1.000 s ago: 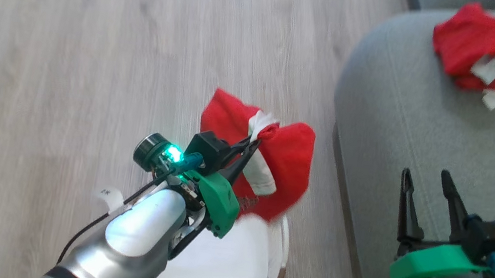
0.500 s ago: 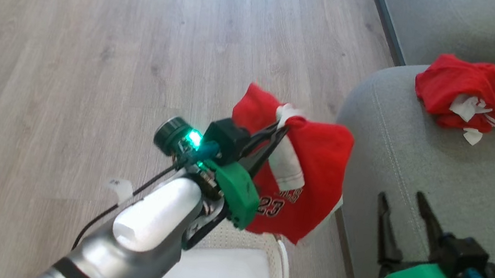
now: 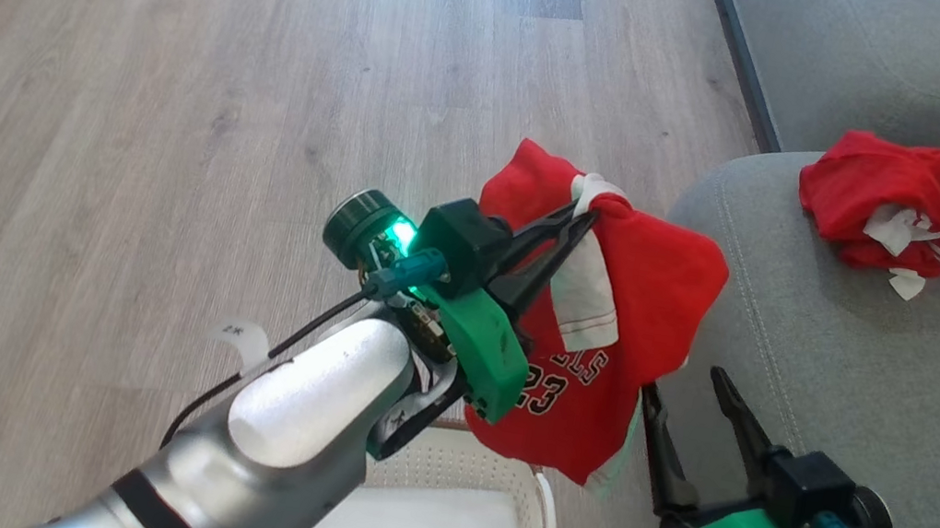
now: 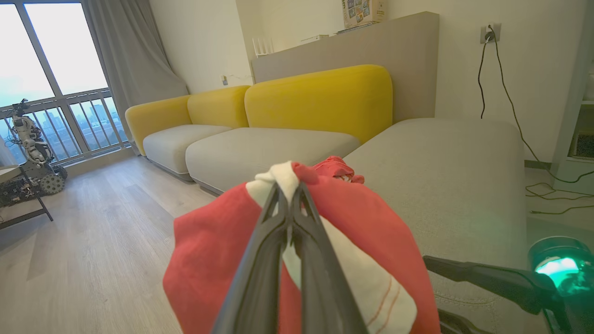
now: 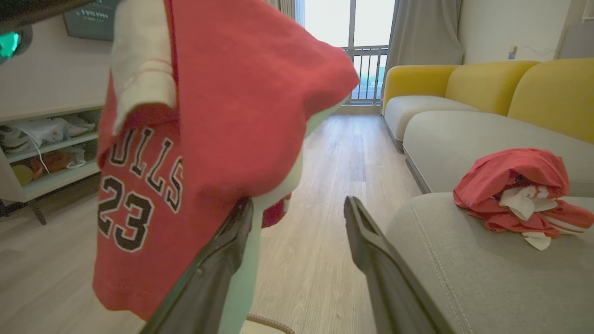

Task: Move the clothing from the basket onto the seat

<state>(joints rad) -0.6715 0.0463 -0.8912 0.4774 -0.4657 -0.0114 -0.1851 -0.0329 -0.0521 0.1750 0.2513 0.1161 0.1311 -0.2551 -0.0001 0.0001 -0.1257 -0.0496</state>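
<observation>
The left gripper (image 3: 586, 216) is clenched on a red jersey (image 3: 663, 284), which hangs in the air just off the seat's (image 3: 880, 390) rounded edge, above the basket (image 3: 486, 467) beside the seat. The right gripper (image 3: 683, 384), fingers spread and empty, hovers at the seat's edge. A second red garment (image 3: 889, 201) lies crumpled on the seat.

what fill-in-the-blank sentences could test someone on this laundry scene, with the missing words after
1. The left gripper is shut on a bright red thin-fabric jersey printed with the number ____.
2. The right gripper, two long dark fingers, is ____ and holds nothing.
3. On the grey-green fabric sofa seat lies ____ crumpled red garment.
4. The small cream perforated plastic basket stands on the wooden ____.
Missing words: 23; open; one; floor.
</observation>
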